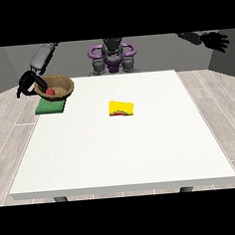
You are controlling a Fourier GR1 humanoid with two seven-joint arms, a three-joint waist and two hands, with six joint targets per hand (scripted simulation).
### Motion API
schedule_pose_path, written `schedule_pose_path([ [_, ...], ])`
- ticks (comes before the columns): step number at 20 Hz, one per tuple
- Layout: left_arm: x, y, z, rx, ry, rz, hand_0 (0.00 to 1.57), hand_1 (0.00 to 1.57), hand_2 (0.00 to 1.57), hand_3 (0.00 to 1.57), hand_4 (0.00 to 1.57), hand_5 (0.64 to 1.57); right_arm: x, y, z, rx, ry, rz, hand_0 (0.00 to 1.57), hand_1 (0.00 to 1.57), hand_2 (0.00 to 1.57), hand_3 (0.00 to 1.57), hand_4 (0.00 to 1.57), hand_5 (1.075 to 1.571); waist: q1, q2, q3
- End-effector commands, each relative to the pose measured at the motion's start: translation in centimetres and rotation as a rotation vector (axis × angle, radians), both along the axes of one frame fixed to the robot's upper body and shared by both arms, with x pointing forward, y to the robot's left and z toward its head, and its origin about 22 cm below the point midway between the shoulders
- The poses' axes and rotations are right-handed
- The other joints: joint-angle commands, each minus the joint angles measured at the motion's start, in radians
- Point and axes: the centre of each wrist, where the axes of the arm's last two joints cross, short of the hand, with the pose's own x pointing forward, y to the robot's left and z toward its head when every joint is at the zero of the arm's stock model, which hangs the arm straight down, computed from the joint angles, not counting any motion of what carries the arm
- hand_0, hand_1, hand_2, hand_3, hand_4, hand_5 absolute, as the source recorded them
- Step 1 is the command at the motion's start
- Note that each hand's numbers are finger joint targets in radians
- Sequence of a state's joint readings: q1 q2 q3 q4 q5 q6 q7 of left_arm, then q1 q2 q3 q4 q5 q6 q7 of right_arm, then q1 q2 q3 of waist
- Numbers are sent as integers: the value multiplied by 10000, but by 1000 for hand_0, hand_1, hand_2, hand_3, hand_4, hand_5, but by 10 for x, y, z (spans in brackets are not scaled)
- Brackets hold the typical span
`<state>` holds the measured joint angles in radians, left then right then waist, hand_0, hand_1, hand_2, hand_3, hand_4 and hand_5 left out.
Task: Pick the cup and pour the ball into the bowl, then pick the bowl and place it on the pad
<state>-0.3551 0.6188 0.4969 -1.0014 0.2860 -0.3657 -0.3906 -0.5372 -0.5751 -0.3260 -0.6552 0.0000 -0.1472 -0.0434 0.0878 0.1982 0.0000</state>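
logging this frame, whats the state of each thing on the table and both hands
bowl: upright, held just above the pad, ball inside
ball: red, lying in the bowl
pad: green, flat at the table's far corner, under the bowl
cup: yellow, tipped on its side mid-table
hand at the view's left: at the bowl's rim
hand at the view's right: raised off the table, fingers spread, holding nothing

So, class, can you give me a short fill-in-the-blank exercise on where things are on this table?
1. The red ball lies inside the ____.
2. The wooden bowl sits above the ____ pad.
3. The yellow cup lies on its ____ on the table.
4. The robot hand at the view's ____ is at the bowl's rim.

Missing words: bowl; green; side; left
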Motion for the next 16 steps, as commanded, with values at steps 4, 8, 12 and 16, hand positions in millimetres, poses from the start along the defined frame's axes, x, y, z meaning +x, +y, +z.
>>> schedule_pose_path([
  [4,1,10,22,70,-687,-93,0,0,0,0,1188,1558,-5,-31,20,-171,-477,-1611,1218,1218,1411,1299,0,1553,177,849,6],
  [8,2,5,24,216,-686,-23,0,0,0,0,1174,1549,-7,-34,14,358,65,-803,420,420,562,917,0,1518,182,569,9],
  [12,-6,29,24,145,-562,335,0,0,0,0,1178,1550,6,-16,16,556,-243,-523,0,0,184,118,0,1392,-69,608,1],
  [16,34,-77,15,-183,422,-1557,0,0,0,0,902,1559,-9,-41,14,508,984,-1008,0,0,0,0,0,1359,344,-964,50],
])
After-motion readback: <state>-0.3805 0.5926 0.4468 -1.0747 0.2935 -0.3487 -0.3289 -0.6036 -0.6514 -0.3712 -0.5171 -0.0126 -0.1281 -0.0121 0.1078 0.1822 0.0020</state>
